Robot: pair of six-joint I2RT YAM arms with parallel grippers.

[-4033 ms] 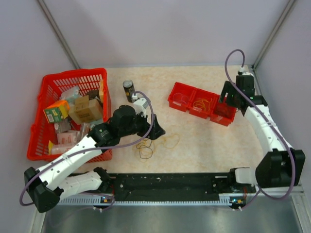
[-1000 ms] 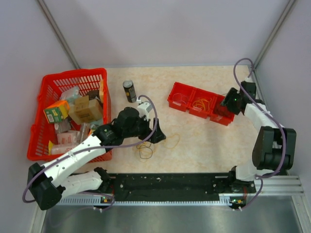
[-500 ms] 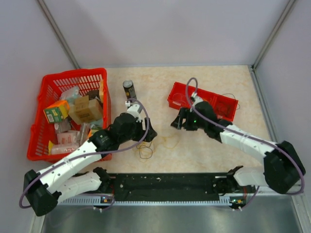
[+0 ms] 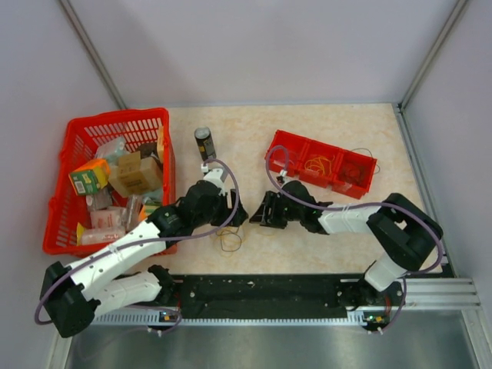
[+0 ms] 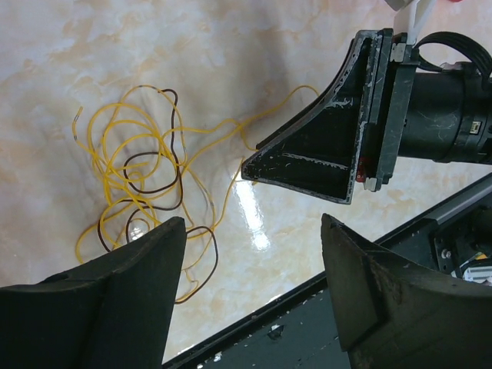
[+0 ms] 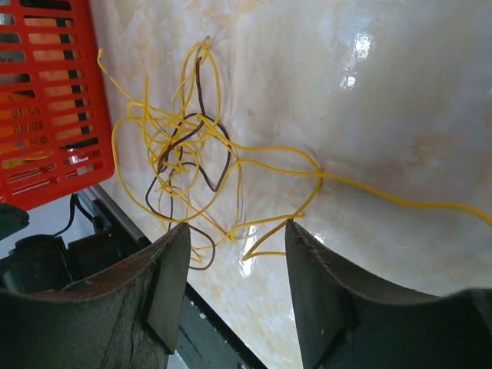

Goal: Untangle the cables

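Cables (image 5: 146, 181) lie in one loose knot on the surface (image 4: 323, 223), lower centre of the overhead frame, just above the black rail (image 4: 261, 288) and between the tips of the two arms. Yellow loops wind through dark brown ones. In the right wrist view we see one long yellow strand leaving the knot and running off toward the right edge of the frame. The left arm (image 4: 131, 242) hangs over the knot with its jaws apart and nothing between them. The right arm (image 4: 346, 219) reaches in from the right, its jaws likewise apart and empty, their tip just beside a yellow strand, though we cannot tell whether it touches. We judge the main risk to be a pinch that takes several strands at once: with the loops so crossed, pulling on such a bite would draw the knot tighter or drag the whole bundle across the surface. Wires this thin, lying flat, could also slip out as the jaws close. The two sets of jaws sit near each other, so a careless move could knock them together. A dragged loop could also catch on the rail or on the red basket (image 6: 42, 84) at the upper left of the right wrist view.
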